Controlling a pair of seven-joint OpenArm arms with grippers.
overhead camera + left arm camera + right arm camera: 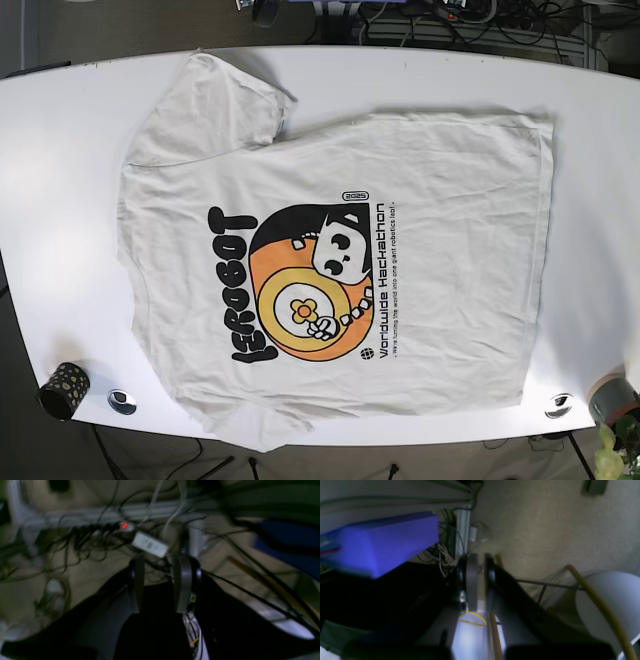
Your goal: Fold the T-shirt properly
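- The T-shirt (330,270) lay spread flat on the white table (60,120), print up, its long axis running left to right across the base view.
- Neither arm showed over the table; both wrist cameras looked at floor and cables, well apart from the cloth.
- The left hand (160,585) stood partly open, holding nothing.
- The right hand (480,580) was nearly closed, a thin gap between its jaws, empty.
- Which arm was nearer could not be told.

Both wrist views dim and blurred; base view bright, sharp.
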